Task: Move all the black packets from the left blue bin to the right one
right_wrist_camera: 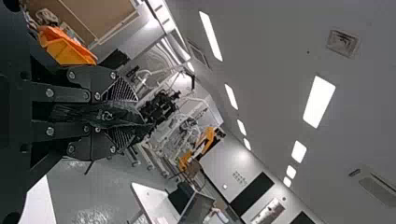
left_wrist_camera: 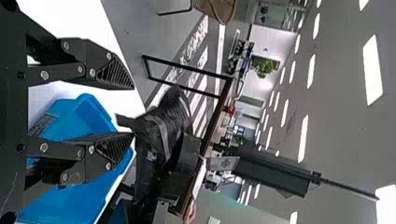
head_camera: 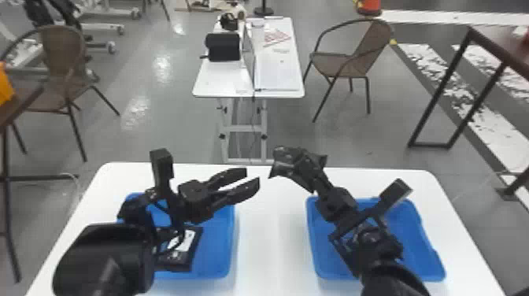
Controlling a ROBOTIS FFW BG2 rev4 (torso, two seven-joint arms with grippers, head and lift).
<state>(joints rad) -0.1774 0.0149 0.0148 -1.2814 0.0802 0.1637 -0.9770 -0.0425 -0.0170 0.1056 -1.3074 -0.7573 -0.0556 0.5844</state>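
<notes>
My left gripper [head_camera: 252, 178] is raised over the inner side of the left blue bin [head_camera: 220, 252], open with nothing between its fingers; the left wrist view also shows this gripper [left_wrist_camera: 133, 111] spread apart. Facing it above the right blue bin's [head_camera: 423, 256] back-left corner is my right gripper [head_camera: 297, 163]. Seen from the right wrist, that gripper [right_wrist_camera: 125, 114] is shut on a crinkled black packet [right_wrist_camera: 95, 114]. Another black packet with a white label [head_camera: 178, 261] lies in the left bin, partly hidden by the left arm.
Both bins stand on a white table [head_camera: 271, 252] with a strip of tabletop between them. Beyond it are a second white table [head_camera: 224, 82], a chair [head_camera: 342, 65] on the right and another chair [head_camera: 63, 67] on the left.
</notes>
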